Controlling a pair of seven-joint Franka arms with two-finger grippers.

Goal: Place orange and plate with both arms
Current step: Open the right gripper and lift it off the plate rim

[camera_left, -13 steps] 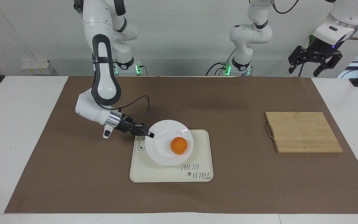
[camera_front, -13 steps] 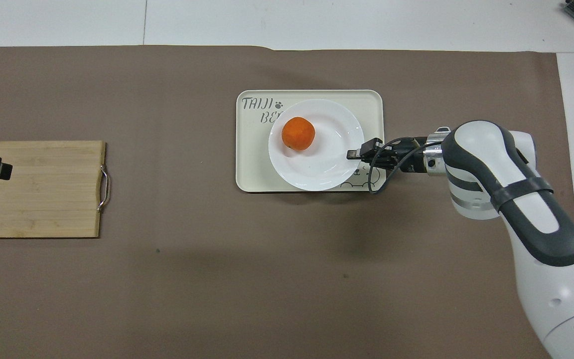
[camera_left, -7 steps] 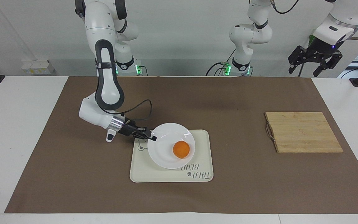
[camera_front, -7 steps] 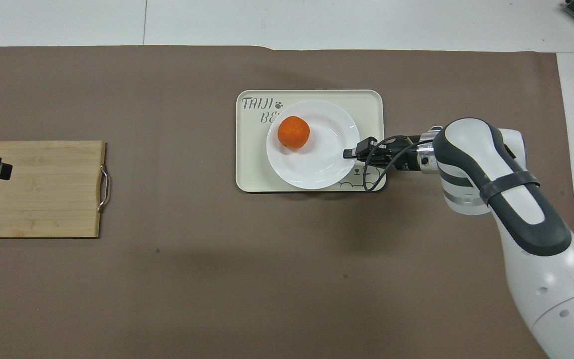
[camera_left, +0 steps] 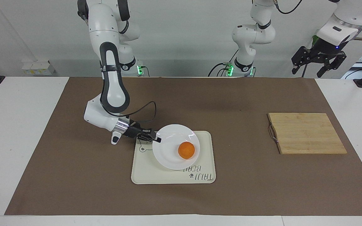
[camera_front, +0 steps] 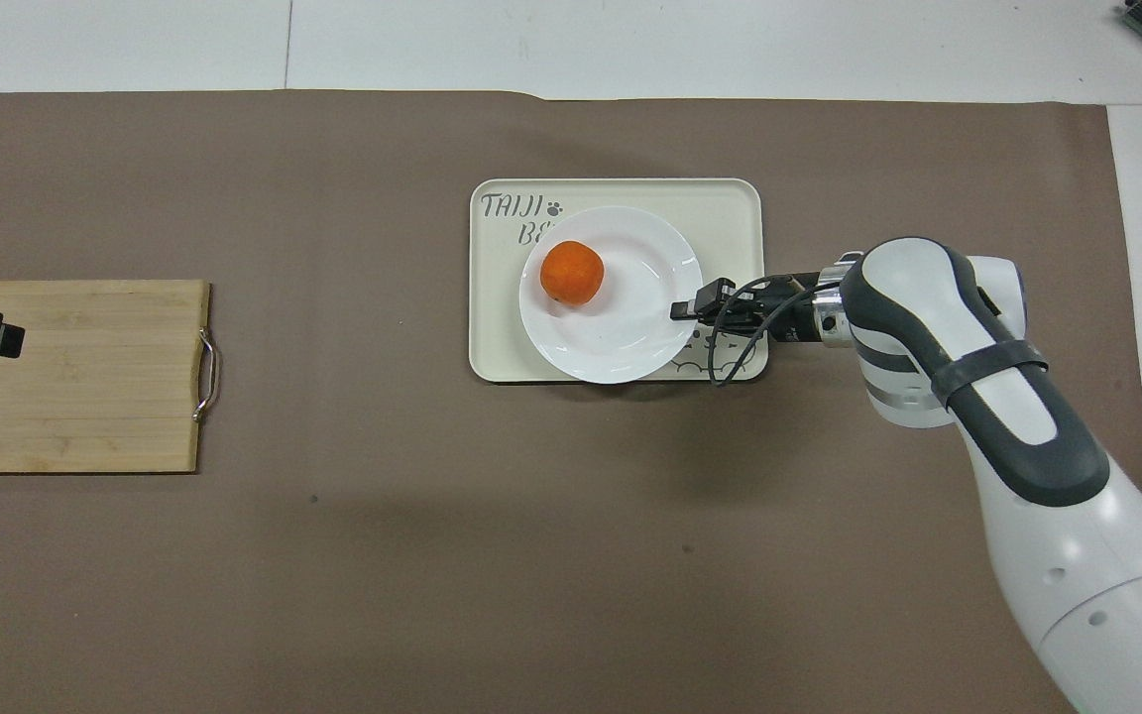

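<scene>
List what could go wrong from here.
1. The orange lies loose on the plate; a tilt could roll it off.
2. The right gripper pinches only the plate's rim, so it might slip.
3. The plate overhangs the tray, so it may settle unevenly.

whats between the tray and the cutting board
Nothing: only bare brown mat lies between the tray and the cutting board, clearest in the overhead view.
</scene>
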